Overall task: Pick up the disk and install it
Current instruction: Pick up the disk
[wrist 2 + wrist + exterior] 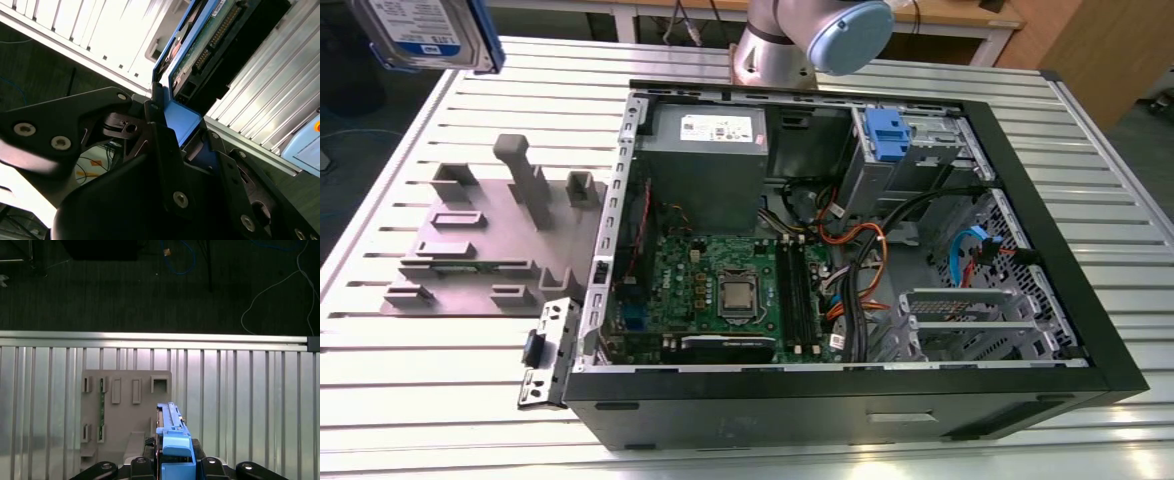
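Observation:
The disk (420, 35) hangs high above the table's far corner at the exterior view's left, its white-and-blue label facing the camera and a blue rail along its side. In the first wrist view the disk (171, 432) stands edge-on with its blue end tab between the black fingers. My gripper (175, 462) is shut on that tab. The second wrist view has the disk (210, 45) with its circuit board and connector showing, and the gripper (177, 125) clamped on the blue tab.
An open computer case (1067, 260) lies on the slatted metal table (400, 380), holding a motherboard, a grey power supply (707, 165) and a blue caddy (887, 135) in the drive bay. A grey fixture plate (467, 250) sits at the exterior view's left. The arm's base (807, 40) stands behind the case.

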`<state>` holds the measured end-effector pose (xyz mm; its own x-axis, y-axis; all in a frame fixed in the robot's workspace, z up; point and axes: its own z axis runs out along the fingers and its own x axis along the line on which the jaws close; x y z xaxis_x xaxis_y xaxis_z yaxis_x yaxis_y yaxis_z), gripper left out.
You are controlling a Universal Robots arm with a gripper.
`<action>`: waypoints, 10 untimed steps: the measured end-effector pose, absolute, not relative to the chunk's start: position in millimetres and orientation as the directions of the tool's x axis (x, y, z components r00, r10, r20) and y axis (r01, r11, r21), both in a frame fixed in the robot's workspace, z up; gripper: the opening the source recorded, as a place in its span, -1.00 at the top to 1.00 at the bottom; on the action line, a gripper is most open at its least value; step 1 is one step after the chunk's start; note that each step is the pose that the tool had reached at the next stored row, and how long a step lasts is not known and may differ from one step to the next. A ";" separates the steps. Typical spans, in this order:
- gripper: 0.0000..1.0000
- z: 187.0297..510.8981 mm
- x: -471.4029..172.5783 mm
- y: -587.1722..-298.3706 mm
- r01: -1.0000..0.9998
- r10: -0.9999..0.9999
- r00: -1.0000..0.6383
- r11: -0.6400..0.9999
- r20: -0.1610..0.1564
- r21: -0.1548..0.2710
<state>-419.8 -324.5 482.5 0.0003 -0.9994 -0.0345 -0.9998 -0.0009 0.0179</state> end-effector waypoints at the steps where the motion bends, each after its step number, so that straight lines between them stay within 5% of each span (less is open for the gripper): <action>1: 0.27 482.5 -419.6 -324.4 -1.000 -0.999 0.000 -0.001 -0.034 0.018; 10: 0.27 482.5 -417.6 -324.4 -1.000 -1.000 0.000 -0.001 -0.031 0.018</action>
<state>-417.6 -324.4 482.5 0.0003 -0.9995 -0.0313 -0.9998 -0.0008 0.0179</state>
